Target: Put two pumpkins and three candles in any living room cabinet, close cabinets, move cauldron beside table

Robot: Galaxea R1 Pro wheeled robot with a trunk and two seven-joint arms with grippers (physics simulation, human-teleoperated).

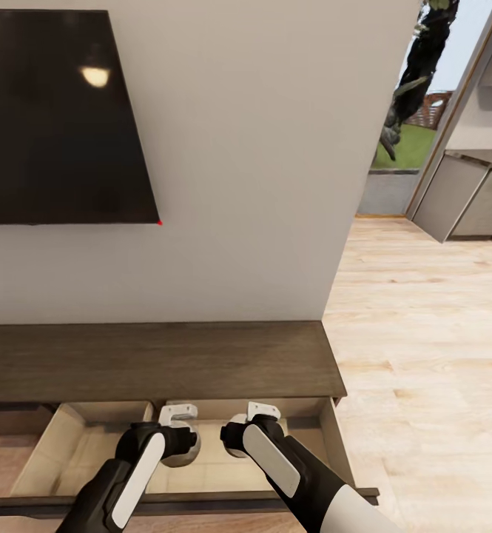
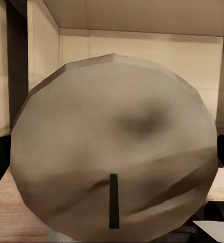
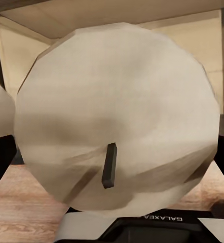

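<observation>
Dark brown cabinet [image 1: 157,359] has two drawers pulled open, and we've got our left hand [image 1: 177,420] and right hand [image 1: 260,416] both over it, each gripping a candle [image 2: 114,147], second candle [image 3: 117,121]. Neither's dropped in yet; drawer contents are hard to make out behind the arms.

There are two stubby pale grey-white candles with round tops: one [image 2: 114,147] with a short dark wick, and a second one [image 3: 117,119] just like it. There is one long low dark brown wooden cabinet [image 1: 157,359], and it has two pale beige drawers [image 1: 75,451] pulled open. There is one big flat black screen [image 1: 57,118] on the wall.
</observation>
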